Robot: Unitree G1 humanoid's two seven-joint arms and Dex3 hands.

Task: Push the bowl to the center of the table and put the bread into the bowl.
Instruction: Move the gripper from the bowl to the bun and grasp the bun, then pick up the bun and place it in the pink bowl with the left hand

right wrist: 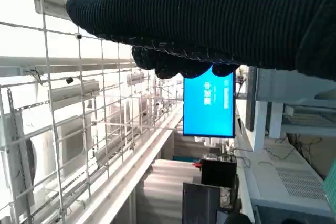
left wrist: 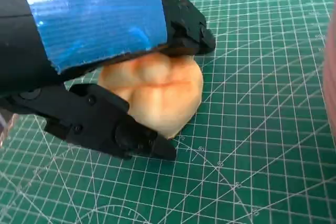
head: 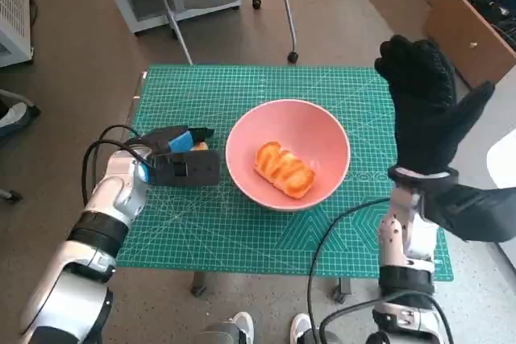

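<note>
Overhead, the pink bowl [head: 288, 153] sits mid-mat with one bread [head: 284, 170] inside; the left hand [head: 179, 159] lies just left of it, while the right hand [head: 427, 106] is raised, fingers spread, empty. Closer, the left wrist view shows its fingers [left wrist: 113, 129] gripping a second bread [left wrist: 157, 95] on the green mat [left wrist: 252, 145]. Behind the glove, a blue screen [right wrist: 208, 106] glows.

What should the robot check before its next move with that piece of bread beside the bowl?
1. Bowl near the middle of the green mat: ok.
2. Left robot hand has fingers on both sides of the loose bread: ok.
3. Grip firm enough to lift: cannot tell.
4. Room in the bowl beside the bread already inside: ok.
5. Right robot hand raised clear of the path: ok.
</note>
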